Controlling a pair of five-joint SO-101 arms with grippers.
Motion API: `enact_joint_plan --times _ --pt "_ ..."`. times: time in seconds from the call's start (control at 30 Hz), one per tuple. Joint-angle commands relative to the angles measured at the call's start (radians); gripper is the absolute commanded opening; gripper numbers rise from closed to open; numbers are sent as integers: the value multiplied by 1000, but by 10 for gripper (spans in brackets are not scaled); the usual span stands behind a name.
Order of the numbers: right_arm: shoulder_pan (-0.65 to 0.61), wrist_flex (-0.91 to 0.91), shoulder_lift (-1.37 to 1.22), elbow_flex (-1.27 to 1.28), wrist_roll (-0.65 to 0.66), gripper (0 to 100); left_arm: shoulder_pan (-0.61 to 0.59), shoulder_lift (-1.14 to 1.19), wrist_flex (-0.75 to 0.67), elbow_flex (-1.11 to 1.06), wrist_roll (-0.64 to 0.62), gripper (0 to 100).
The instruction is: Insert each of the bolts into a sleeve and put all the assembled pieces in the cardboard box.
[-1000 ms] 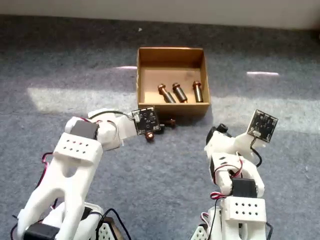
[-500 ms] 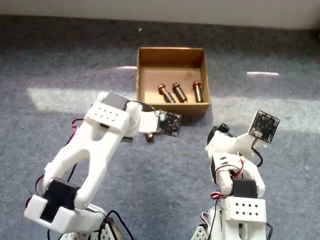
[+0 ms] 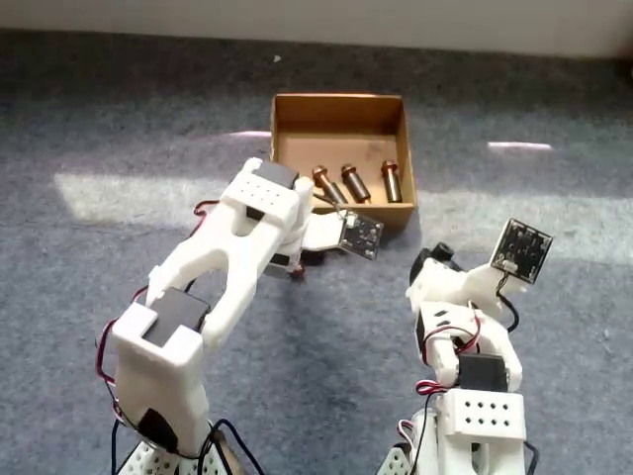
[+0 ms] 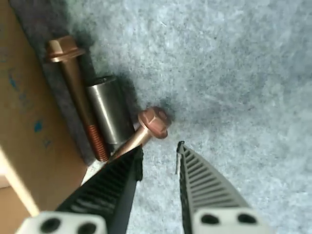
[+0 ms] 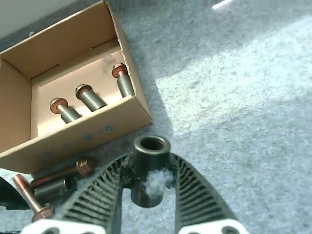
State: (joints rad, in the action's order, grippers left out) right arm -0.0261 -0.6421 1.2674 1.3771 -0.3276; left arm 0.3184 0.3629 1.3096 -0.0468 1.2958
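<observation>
Grey carpet (image 3: 346, 346) covers the surface, with a band of sunlight across the middle of the high view. The left arm (image 3: 227, 267) stretches from the lower left toward the centre, and the right arm (image 3: 465, 297) stands folded at the lower right. The box (image 3: 336, 97) sits open at upper centre, with three assembled pieces (image 3: 348, 183) side by side on its floor. The left gripper (image 4: 159, 148) is released, jaws apart with nothing between the tips, low over the carpet just below the box in the high view. The right gripper (image 5: 148, 168) is clenched on the held sleeve (image 5: 151, 145), taken across the barrel with the bore end clear of the jaws. The loose sleeve (image 4: 109, 114) lies on the carpet near the box wall, between two bolts. The wall bolt (image 4: 78, 97) lies along the cardboard. The near bolt (image 4: 148, 127) has its head just ahead of the left fingertips, and its shank runs back by one finger, perhaps touching it. These parts look stiff, dense and smooth, and likely to roll. The near bolt is probably best pinched on the shank just under the flanged head, leaving the threaded end free. The loose sleeve is probably best squeezed mid-barrel, where round metal could otherwise slip.
</observation>
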Motion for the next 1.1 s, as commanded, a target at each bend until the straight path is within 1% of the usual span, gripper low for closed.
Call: enact_joint_plan --times 0.0,0.33,0.57,0.7,0.77,0.93,1.0,1.07 --pt "13 59 18 2 11 6 27 53 9 97 127 133" --pt "12 59 18 2 11 6 35 168 9 213 127 133" --pt "-2 59 18 4 11 6 44 240 11 213 137 133" --pt "-10 59 18 4 12 6 42 240 71 211 140 129" --pt "-10 59 18 4 12 6 44 246 95 211 140 108" --pt "-10 59 18 4 12 6 41 248 106 208 140 95" --pt "-10 59 18 4 12 6 42 245 140 202 143 95" --pt "-10 59 18 4 12 6 47 240 189 200 175 95"
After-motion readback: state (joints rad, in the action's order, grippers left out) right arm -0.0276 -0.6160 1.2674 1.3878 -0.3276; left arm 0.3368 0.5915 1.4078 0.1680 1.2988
